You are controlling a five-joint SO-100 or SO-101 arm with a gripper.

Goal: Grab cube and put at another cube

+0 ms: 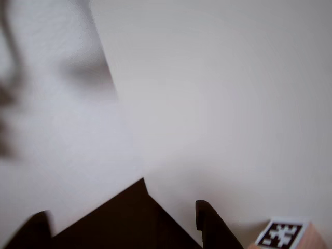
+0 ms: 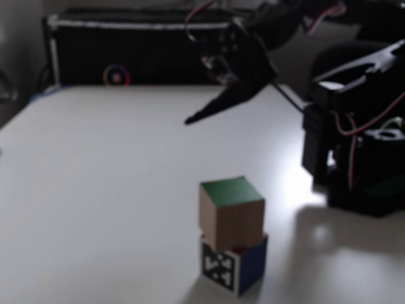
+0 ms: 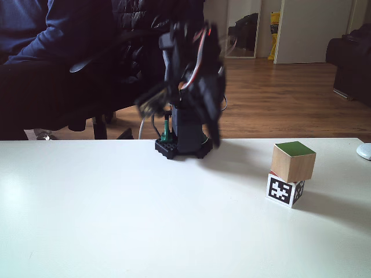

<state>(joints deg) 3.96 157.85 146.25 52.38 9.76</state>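
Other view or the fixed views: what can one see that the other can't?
The other view looks from close up, past the open, empty gripper, at one corner of the marker cube. Both fixed views add the green-topped cube sitting on that marker cube and the whole arm. A fixed view also adds a person's dark sleeve. All of them share the gripper, the marker cube and the white table.

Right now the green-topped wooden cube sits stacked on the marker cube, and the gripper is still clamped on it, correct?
Not quite. The green-topped wooden cube does sit stacked on the marker cube, but the gripper is not clamped on it: in both fixed views it hangs raised, well apart from the stack, holding nothing.
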